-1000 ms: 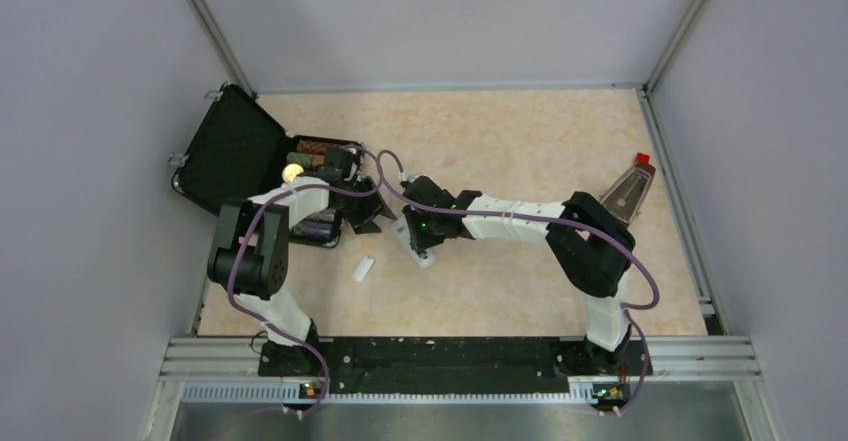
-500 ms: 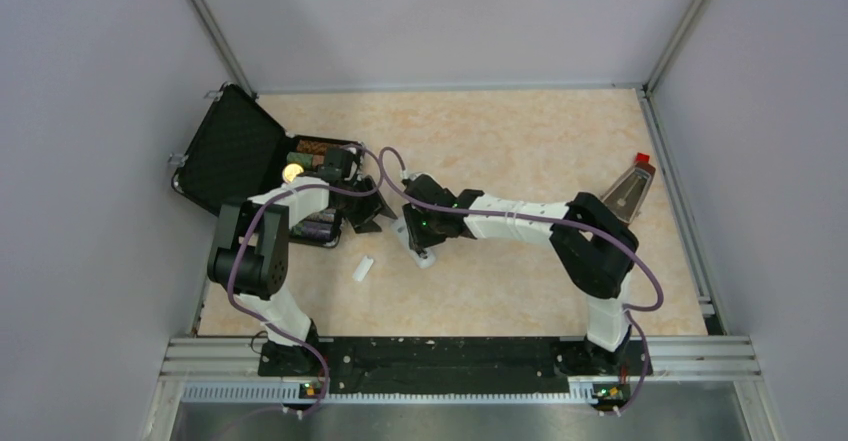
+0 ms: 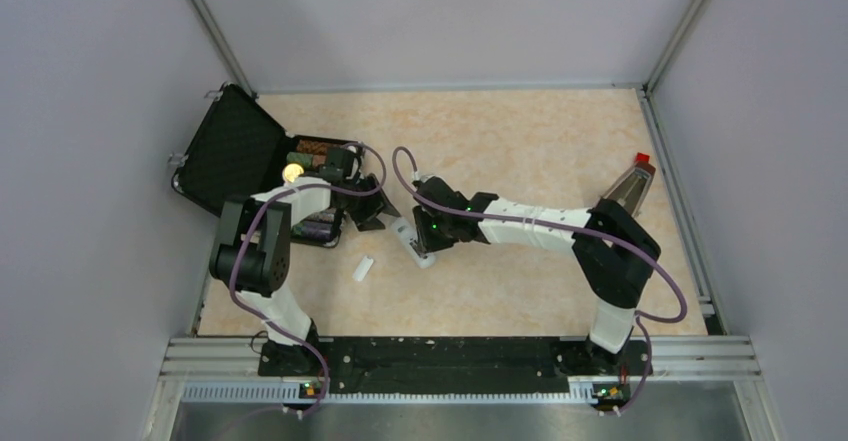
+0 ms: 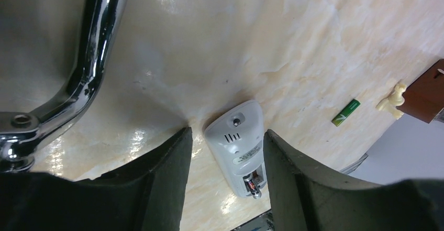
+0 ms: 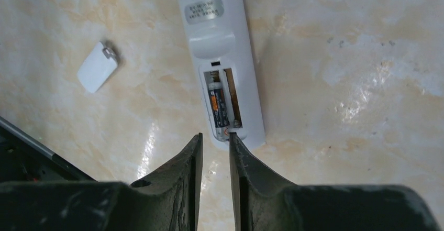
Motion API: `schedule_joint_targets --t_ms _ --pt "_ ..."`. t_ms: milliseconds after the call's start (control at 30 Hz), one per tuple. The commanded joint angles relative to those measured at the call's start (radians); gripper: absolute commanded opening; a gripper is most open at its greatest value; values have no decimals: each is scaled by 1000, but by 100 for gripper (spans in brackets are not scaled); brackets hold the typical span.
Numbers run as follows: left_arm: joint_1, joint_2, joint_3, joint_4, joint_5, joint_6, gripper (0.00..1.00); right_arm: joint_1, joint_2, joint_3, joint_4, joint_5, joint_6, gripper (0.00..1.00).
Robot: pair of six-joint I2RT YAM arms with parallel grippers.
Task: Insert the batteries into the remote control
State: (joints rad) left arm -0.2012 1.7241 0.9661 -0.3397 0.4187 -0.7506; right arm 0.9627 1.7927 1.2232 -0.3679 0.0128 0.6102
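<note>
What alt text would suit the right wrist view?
A white remote control lies back-up on a beige table, its battery bay open with one dark battery seated and the second slot empty. The right gripper, fingers narrowly parted, points at the bay's end; a loose white cover lies to the left.

One white oblong plastic remote control [image 5: 220, 37]. Two slim cylindrical batteries [image 4: 346, 112]: one green, one dark with an orange band [image 5: 218, 105]. One small loose white plastic cover piece [image 5: 97, 67]. One open black case [image 3: 230, 156]. One brown wedge-shaped object with red cap [image 3: 628, 189].
</note>
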Motion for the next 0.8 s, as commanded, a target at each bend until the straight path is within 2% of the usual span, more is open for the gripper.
schedule_joint_targets --t_ms 0,300,767 --pt "-10 20 -18 32 0 28 57 22 -34 -14 -18 -7 24 23" --pt "-21 26 -44 60 -12 24 57 23 2 6 -28 -1 35 18" --pt "-23 34 -51 48 -29 18 57 21 53 33 -32 -7 44 15"
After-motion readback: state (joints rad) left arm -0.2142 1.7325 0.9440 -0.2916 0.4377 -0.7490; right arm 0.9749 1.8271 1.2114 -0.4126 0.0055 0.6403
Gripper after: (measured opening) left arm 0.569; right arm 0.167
